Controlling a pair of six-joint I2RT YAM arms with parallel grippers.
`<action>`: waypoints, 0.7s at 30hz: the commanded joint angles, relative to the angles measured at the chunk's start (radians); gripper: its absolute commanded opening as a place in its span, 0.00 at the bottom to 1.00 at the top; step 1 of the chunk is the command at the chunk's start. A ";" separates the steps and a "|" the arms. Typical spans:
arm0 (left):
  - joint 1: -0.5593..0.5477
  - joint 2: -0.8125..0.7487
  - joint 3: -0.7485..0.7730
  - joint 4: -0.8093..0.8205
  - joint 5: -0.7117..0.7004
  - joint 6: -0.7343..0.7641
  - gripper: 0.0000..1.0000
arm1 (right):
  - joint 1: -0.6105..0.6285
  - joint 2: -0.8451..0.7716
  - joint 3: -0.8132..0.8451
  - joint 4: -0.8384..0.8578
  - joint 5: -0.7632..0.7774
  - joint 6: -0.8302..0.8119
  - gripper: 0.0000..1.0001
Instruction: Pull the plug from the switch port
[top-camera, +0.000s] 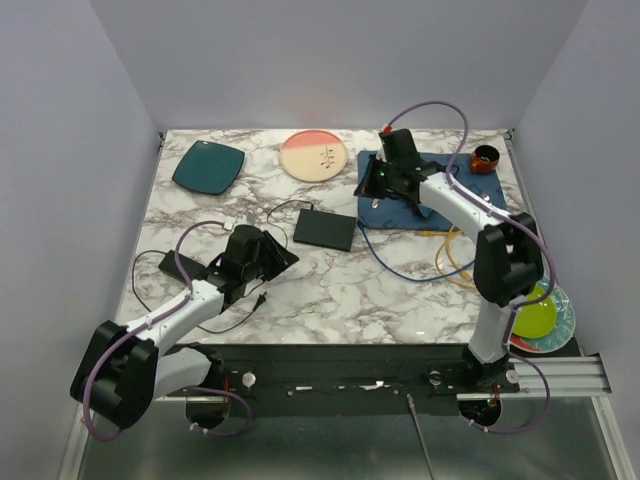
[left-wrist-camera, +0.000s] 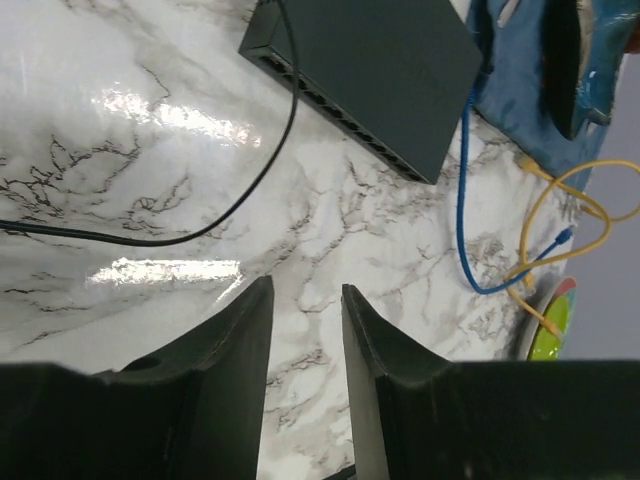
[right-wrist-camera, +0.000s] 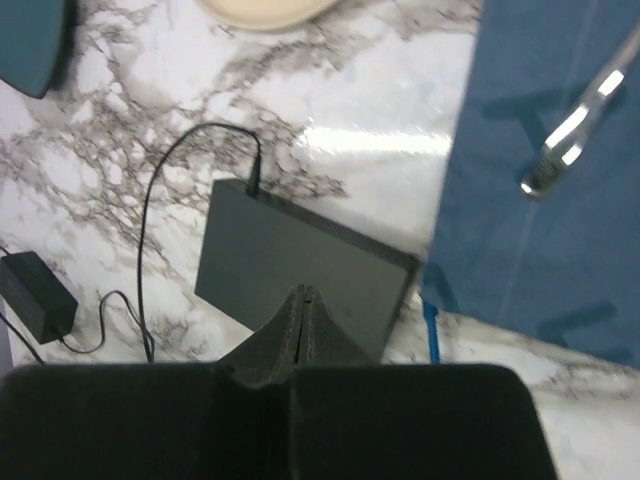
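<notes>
Switch (top-camera: 324, 230) lying flat mid-table from above, between both arms, probably for easy reach; from left wrist, port row facing left gripper (left-wrist-camera: 305, 340), half open and empty; from right wrist, right gripper (right-wrist-camera: 303, 320) closed on nothing, hanging over switch.

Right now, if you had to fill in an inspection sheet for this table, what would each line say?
Surface: marble table, no spills seen.
Job's things: switch lying flat; no plug seen in the port row facing the left arm.
Clutter: teal plate, pink plate, blue cloth with a metal utensil on it, red cup, green plate, power brick.
Grippers: left gripper open, empty; right gripper shut, empty.
Cables: blue cable, one end apparently loose on the marble; yellow cable; black cord plugged into the switch's corner.
Surroundings: plain pale walls.
</notes>
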 joint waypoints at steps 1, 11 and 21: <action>-0.005 0.083 0.048 -0.007 -0.036 0.004 0.41 | 0.021 0.158 0.173 -0.050 -0.049 -0.025 0.00; -0.005 0.246 0.069 0.060 -0.021 0.002 0.34 | 0.021 0.450 0.464 -0.192 -0.040 -0.010 0.00; -0.007 0.258 0.028 0.086 -0.009 -0.045 0.33 | 0.047 0.464 0.406 -0.210 -0.050 -0.010 0.01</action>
